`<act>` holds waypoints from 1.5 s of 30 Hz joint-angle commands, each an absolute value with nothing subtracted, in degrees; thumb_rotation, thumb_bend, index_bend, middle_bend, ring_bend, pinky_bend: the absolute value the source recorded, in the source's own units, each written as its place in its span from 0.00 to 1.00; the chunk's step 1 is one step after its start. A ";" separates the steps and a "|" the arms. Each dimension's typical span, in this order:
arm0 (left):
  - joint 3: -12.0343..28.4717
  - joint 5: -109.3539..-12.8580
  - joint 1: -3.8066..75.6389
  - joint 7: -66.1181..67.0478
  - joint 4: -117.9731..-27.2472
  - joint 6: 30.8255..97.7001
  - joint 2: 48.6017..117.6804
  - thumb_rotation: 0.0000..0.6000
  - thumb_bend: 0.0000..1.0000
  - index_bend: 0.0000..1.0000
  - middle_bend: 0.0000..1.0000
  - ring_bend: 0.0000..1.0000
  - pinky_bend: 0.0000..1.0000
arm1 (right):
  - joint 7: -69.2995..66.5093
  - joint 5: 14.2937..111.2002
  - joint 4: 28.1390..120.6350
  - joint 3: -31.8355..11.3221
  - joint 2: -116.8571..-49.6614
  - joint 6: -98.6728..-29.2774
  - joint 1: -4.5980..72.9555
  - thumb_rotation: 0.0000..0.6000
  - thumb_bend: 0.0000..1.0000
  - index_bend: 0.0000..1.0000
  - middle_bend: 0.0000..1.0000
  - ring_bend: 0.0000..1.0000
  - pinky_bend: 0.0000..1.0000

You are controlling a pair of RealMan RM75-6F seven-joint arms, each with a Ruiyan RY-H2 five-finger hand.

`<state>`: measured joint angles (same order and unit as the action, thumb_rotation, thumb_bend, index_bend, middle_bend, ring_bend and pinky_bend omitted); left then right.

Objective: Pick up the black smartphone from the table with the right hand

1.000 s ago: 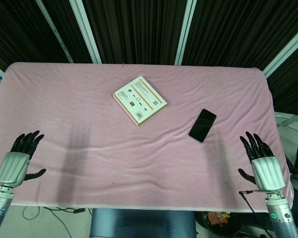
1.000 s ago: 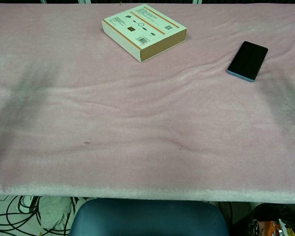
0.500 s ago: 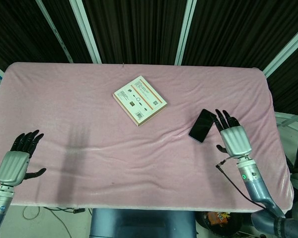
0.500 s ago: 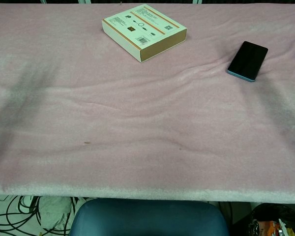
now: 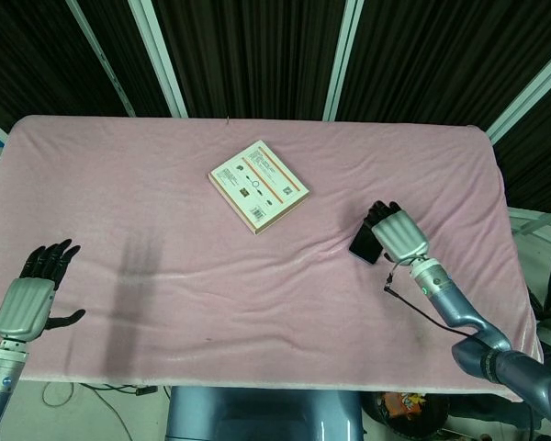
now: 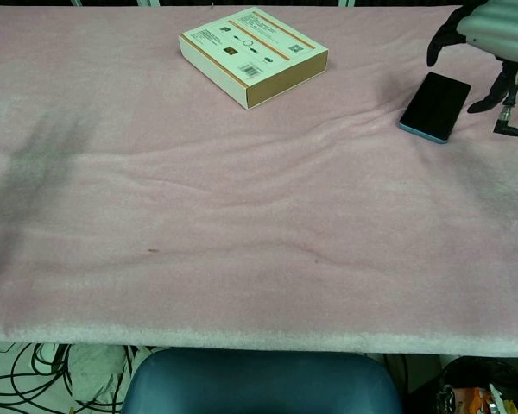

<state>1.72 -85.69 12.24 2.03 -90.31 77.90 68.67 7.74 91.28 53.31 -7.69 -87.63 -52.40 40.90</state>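
Note:
The black smartphone (image 6: 435, 105) lies flat on the pink cloth, screen up, with a blue edge; in the head view the smartphone (image 5: 362, 244) is mostly covered. My right hand (image 5: 398, 233) hovers just above it, fingers spread and pointing forward, holding nothing; the chest view shows the right hand (image 6: 492, 34) above the phone's far right end, clear of it. My left hand (image 5: 29, 299) stays at the table's near left edge, fingers apart and empty.
A flat white and orange box (image 5: 258, 185) lies at the middle back of the table (image 5: 165, 276), left of the phone. A thin black cable (image 5: 432, 317) hangs from my right wrist. The cloth is wrinkled around the phone.
My right hand has travelled from the table's near right edge leftward and forward until it is over the phone. The phone, the box and my left hand have stayed put.

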 commanded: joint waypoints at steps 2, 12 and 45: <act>1.83 -85.38 12.28 2.26 -90.37 77.76 68.76 1.00 0.00 0.00 0.00 0.00 0.00 | 4.22 94.01 48.88 -5.15 -89.10 -49.10 44.31 1.00 0.14 0.33 0.28 0.18 0.28; 2.38 -84.05 12.37 2.64 -90.41 77.39 69.00 1.00 0.00 0.00 0.00 0.00 0.00 | 1.86 97.28 38.27 -1.18 -93.99 -45.49 48.59 1.00 0.09 0.21 0.16 0.10 0.24; 2.81 -83.06 12.32 4.17 -90.61 77.63 69.44 1.00 0.00 0.00 0.00 0.00 0.00 | -6.63 99.77 24.14 5.68 -99.53 -48.89 48.07 1.00 0.13 0.39 0.23 0.14 0.24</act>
<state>2.81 -83.08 12.32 4.17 -90.61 77.63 69.45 -6.54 99.81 24.30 5.61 -99.35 -48.75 48.12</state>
